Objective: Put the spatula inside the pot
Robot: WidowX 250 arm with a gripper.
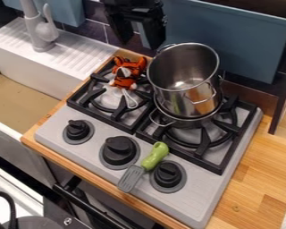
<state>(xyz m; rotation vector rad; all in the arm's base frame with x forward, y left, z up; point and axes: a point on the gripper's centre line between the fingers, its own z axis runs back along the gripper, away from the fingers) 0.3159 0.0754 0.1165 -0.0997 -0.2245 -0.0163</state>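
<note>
Black cable (pixel 13 212) curled in the near left corner; beyond it the spatula (pixel 149 162) lay slantwise on the stove's front (pixel 196 201), between the middle knob (pixel 118 151) and the right knob (pixel 167 174). My gripper (pixel 139 44) hung towards the back, jaws apart and free. I judged it best to close squarely across the handle (pixel 158 153), clear of that right knob, then clear the rim of the tall pot (pixel 175 99) before lowering. The handle looked plump and green, the blade (pixel 132 178) flat, grey and slotted.

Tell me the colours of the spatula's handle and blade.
In the camera view, the handle is green, the blade grey.
</note>
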